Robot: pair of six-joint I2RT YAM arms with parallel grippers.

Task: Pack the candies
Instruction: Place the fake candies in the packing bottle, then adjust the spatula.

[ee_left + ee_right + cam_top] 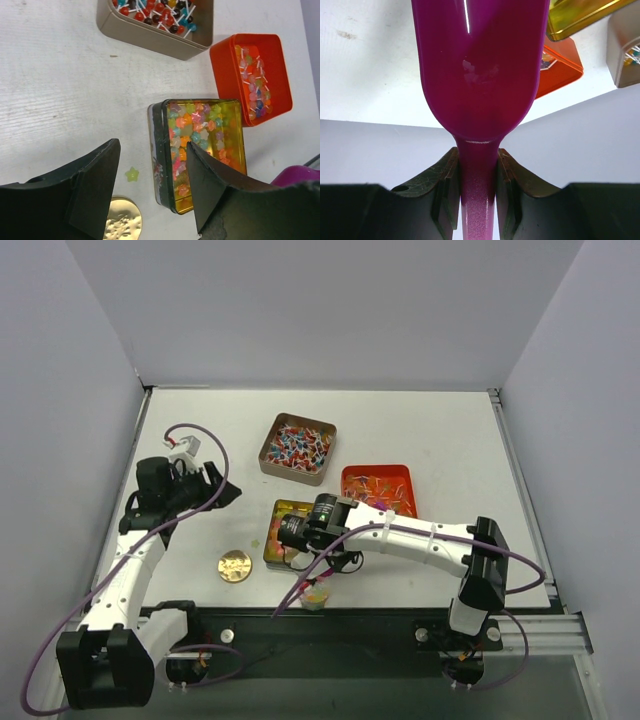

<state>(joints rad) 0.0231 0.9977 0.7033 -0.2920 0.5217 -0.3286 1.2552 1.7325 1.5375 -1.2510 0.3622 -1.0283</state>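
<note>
The candies are small star-shaped sweets, orange, pink, green and blue, lying in an open gold tin [235,150], which also shows in the top view [278,512]. One green candy [131,174] lies loose on the table left of the tin. More candies fill a small cup [315,596] at the table's near edge. My right gripper [477,175] is shut on the handle of the purple scoop [477,65]; in the top view it [322,562] hovers between the tin and the cup. My left gripper [152,192] is open and empty above the bare table left of and behind the tin, seen from above [222,492].
A round gold lid [235,565] lies left of the tin, also in the left wrist view [120,220]. A tan tin [297,448] of lollipops stands at the back. An orange box [378,486] of sweets stands right of the gold tin.
</note>
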